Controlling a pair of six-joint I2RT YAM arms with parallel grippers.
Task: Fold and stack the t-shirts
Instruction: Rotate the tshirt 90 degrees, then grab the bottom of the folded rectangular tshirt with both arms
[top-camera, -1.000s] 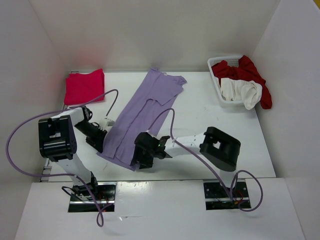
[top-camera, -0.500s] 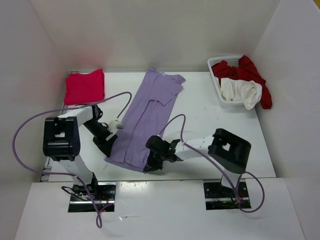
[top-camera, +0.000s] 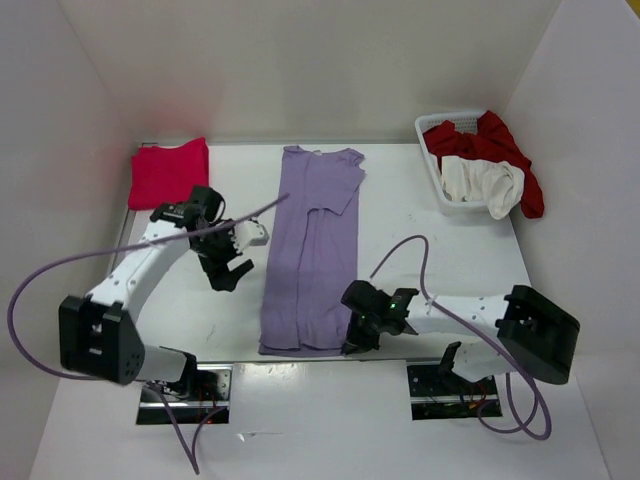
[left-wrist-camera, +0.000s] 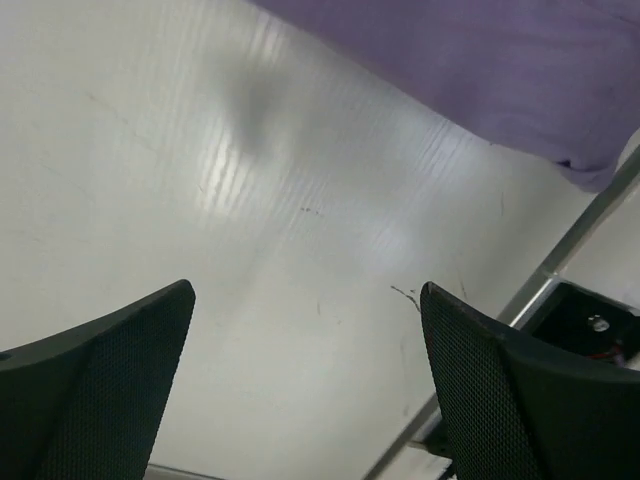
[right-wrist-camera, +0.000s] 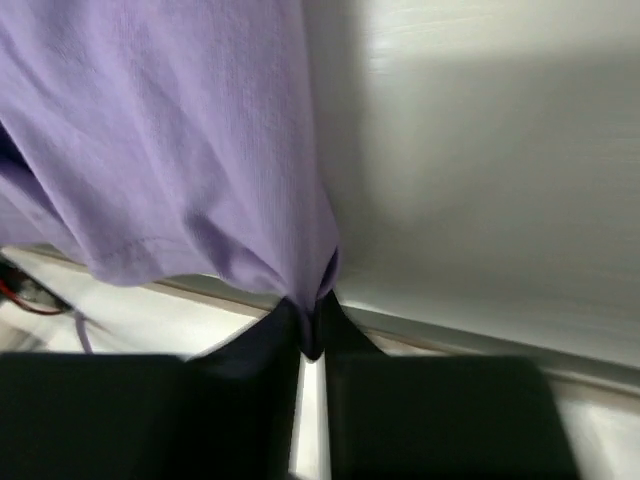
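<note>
Holds the left claw (top-camera: 228, 272) spread wide, fingers (left-wrist-camera: 110, 370) well apart over bare bench (top-camera: 450, 230), gripping nothing. Has the purple shirt (top-camera: 310, 250) lying flat and lengthwise just right of that claw, near but not touching it, with the collar end far beyond it and the hem on the near side. Pinches the near right hem corner of that shirt in the right claw (top-camera: 352, 338), jaws pressed together on the cloth at the bench's near edge; shows the fabric gathering into the tips in the right wrist view. Has the folded pink shirt (top-camera: 168, 172) beyond and left of the left claw, well apart. Has the basket (top-camera: 430, 165) far beyond and right of the right claw, with the red shirt (top-camera: 500, 140) and white shirt (top-camera: 485, 185) heaped in it and spilling over its rim.
</note>
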